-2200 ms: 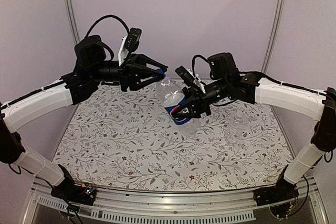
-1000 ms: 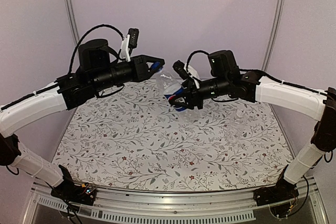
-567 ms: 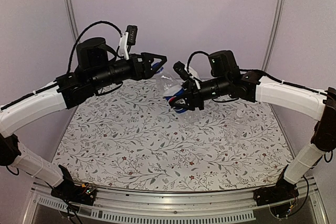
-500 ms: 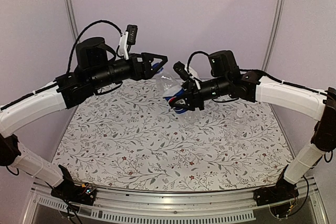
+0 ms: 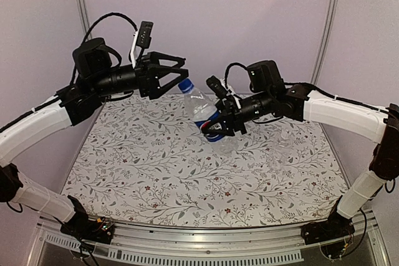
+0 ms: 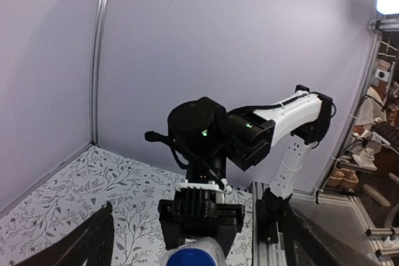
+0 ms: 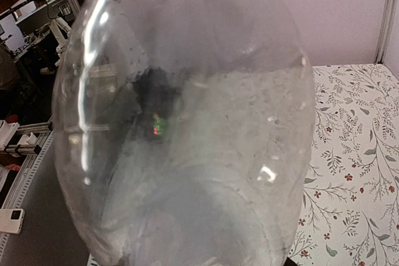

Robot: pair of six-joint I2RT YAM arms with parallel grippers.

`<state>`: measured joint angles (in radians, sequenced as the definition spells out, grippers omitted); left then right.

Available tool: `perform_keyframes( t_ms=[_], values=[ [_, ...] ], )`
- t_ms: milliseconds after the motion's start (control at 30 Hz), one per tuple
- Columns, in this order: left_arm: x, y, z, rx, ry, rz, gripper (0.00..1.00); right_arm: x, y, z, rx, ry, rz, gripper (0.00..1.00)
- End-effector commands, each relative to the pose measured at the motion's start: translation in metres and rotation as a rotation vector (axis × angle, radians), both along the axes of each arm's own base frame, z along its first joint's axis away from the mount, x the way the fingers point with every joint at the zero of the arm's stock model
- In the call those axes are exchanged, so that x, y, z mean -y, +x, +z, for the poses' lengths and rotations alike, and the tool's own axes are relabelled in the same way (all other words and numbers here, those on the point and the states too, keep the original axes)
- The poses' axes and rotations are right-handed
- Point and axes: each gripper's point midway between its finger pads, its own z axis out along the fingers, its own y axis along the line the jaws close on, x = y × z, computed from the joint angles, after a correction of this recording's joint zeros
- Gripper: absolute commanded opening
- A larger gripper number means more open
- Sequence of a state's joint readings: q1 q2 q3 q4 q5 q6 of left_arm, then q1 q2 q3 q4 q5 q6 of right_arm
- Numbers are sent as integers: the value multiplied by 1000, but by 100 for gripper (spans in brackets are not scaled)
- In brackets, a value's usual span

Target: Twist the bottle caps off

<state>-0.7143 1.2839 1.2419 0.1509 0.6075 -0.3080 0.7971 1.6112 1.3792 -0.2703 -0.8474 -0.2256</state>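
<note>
The bottle (image 5: pixel 201 107) sits in the right pincer (image 5: pixel 218 126), above the table (image 5: pixel 156 179), tilted. Its cap (image 5: pixel 184 86) is on the end far from that pincer, just beside the tips of the left pincer (image 5: pixel 184 71). A second bottle (image 5: pixel 283 140) rests on the table, right of the right pincer.

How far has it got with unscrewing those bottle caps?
Nothing looks finished. The right gripper holds the labelled bottle tilted, blue cap on; the left gripper is open near that cap. The plain bottle on the table waits untouched.
</note>
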Motion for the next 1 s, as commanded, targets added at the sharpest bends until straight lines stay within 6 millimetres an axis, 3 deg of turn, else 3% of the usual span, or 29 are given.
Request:
perform_keyframes(
  t_ms=[0, 167, 500, 967],
  values=[
    [3, -39, 4, 140, -16, -231, 93, 5, -22, 18, -17, 57, 122, 40],
    [8, -44, 5, 176, -21, -298, 91, 6, -33, 22, -39, 84, 190, 40],
    [21, -46, -2, 162, -27, -413, 79, 7, -39, 21, -69, 91, 229, 41],
    [25, -43, -12, 123, -27, -434, 52, 5, -38, 15, -80, 80, 230, 40]
  ],
)
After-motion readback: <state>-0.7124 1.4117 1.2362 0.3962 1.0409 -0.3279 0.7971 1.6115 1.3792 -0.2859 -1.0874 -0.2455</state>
